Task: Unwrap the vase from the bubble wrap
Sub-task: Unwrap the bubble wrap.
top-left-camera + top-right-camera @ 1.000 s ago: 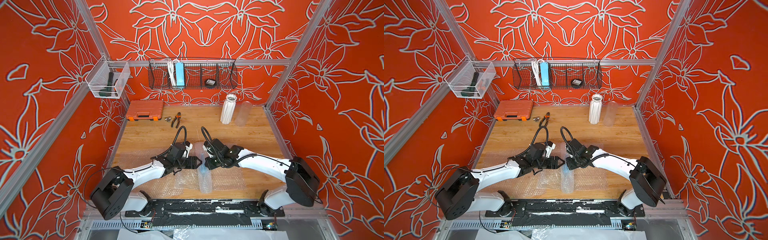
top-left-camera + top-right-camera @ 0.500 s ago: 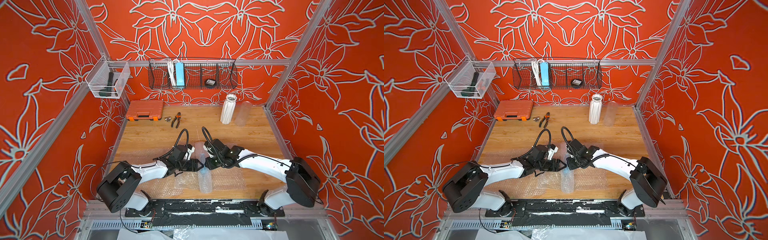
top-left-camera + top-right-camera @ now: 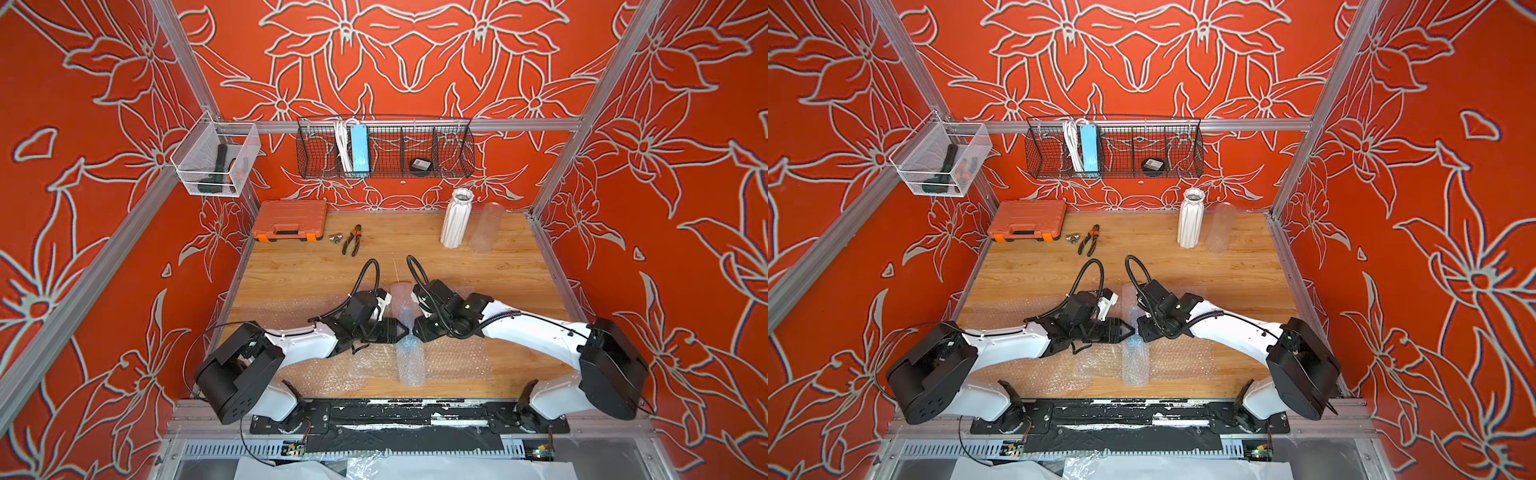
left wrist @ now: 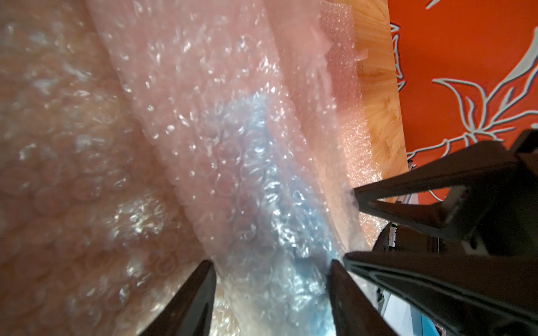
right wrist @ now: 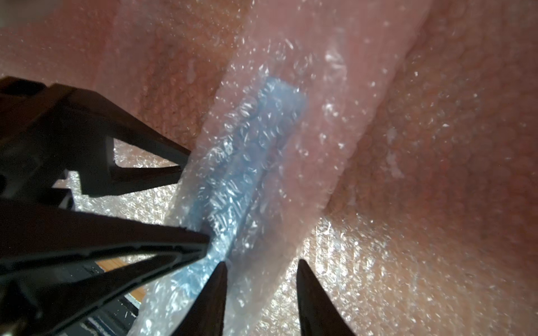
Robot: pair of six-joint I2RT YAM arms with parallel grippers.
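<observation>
Left wrist view: left gripper [image 4: 271,261] straddles the bubble wrap roll [image 4: 233,131], pinch unclear. A bluish shape inside is likely the vase [image 4: 262,180]. Right gripper [image 5: 262,261] has its jaws parted over the roll's edge. In both top views the roll lies lower centre on flat sheets [image 3: 453,361]. Step: hunting a loose edge. Next, probably: pinch the outer layer only, then peel.
</observation>
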